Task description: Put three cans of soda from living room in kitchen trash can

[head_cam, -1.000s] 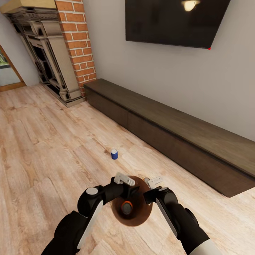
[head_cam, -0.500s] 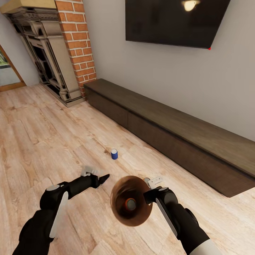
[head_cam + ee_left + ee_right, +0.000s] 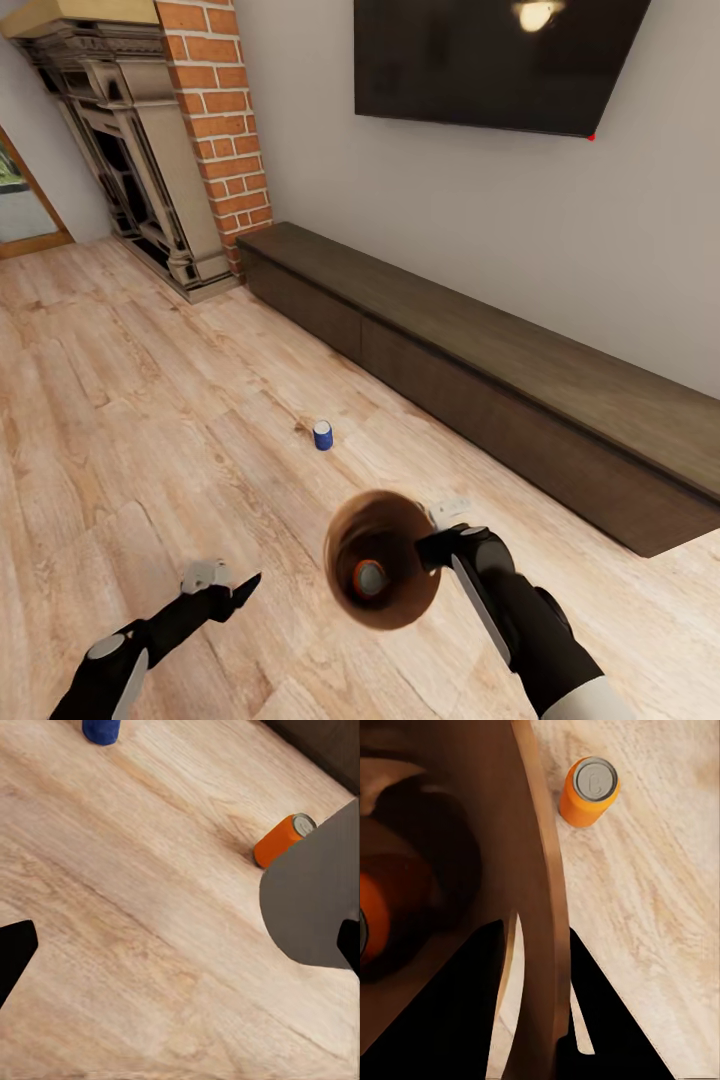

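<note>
We see the bin (image 3: 380, 575) held up off the wood floor (image 3: 130, 420) by our right gripper (image 3: 432, 545), tipped so that its round mouth faces up toward the head camera and its long axis leans back toward us. In the right wrist view the two dark fingers (image 3: 457, 1020) straddle the bin's wall (image 3: 536, 870), one inside and one outside, so the jaws are closed on the rim. One orange can (image 3: 368, 577) lies at the bottom of the bin, its silvery top toward the opening; the same can appears at the edge of the right wrist view (image 3: 371, 919). A second orange can (image 3: 589, 791) stands upright on the floor just beside the bin, its axis vertical and its lid up; the left wrist view shows it (image 3: 283, 840) next to the bin's grey outer side (image 3: 315, 900). The blue can (image 3: 322, 435) stands upright on the floor farther off, between us and the long dark bench (image 3: 480, 370). Our left gripper (image 3: 235, 592) hangs low at our left, well apart from the bin, its jaws spread wide and holding nothing, with bare planks between the fingertips (image 3: 15, 952).
</note>
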`<state>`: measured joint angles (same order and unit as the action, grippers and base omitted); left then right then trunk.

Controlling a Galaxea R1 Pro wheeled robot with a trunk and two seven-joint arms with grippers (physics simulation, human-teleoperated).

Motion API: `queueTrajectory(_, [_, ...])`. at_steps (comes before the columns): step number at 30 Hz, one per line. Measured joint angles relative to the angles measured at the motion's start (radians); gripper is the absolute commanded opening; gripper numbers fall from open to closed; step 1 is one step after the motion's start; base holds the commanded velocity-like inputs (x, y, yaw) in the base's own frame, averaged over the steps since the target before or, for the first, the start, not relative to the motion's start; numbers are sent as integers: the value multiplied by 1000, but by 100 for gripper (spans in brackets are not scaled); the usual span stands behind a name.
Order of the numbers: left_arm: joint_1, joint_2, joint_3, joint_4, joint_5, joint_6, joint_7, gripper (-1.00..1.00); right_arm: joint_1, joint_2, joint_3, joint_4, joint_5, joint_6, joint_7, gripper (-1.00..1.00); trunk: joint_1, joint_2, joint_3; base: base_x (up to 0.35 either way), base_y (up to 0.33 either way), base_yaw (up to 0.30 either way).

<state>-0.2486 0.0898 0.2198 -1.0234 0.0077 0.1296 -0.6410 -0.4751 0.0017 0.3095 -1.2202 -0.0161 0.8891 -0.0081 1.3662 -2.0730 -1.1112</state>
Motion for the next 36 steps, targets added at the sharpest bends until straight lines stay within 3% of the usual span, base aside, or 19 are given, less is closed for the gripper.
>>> queueTrajectory(5, [1, 0, 0, 42, 1, -27, -2, 100, 45, -1, -4, -4, 1, -10, 2, -100, 0, 0, 0, 0, 0, 0])
queueTrajectory(7, [1, 1, -1, 50, -1, -30, -3, 100, 81, -24, -22, 4, -28, -22, 4, -100, 0, 0, 0, 0, 0, 0])
queueTrajectory(9, [2, 1, -1, 54, -3, -30, -4, 100, 112, -59, -49, -4, -15, -57, 16, -100, 0, 0, 0, 0, 0, 0])
queueTrajectory(10, [2, 1, -1, 55, -3, -30, -5, 100, 119, -70, -57, -8, 14, -75, 20, -100, 0, 0, 0, 0, 0, 0])
queueTrajectory(12, [2, 1, -1, 58, -4, -31, -20, 100, 147, -105, -88, -8, 16, -158, 85, -100, 0, 0, 0, 0, 0, 0])
queueTrajectory(15, [2, 1, -2, 59, -4, -31, -36, 100, 182, -136, -145, -9, -34, -237, 178, -100, 0, 0, 0, 0, 0, 0])
queueTrajectory(18, [2, 1, -1, 60, -4, -32, -42, 100, 225, -169, -205, -7, -2, -344, 246, -100, 0, 0, 0, 0, 0, 0])
queueTrajectory(24, [2, -1, -5, 60, -5, -34, -36, 100, 329, -239, -244, 11, -13, -552, 305, -100, 0, 0, 0, 0, 0, 0])
queueTrajectory(26, [1, -1, -6, 61, -5, -34, -36, 100, 341, -246, -257, 21, -17, -580, 303, -100, 0, 0, 0, 0, 0, 0])
queueTrajectory(30, [2, -1, -7, 60, -5, -35, -35, 100, 356, -254, -347, 71, -8, -625, 319, -100, 0, 0, 0, 0, 0, 0])
queueTrajectory(36, [1, -2, -7, 61, -5, -35, -34, 100, 360, -249, -399, 98, -16, -636, 321, -100, 0, 0, 0, 50, 21, 0])
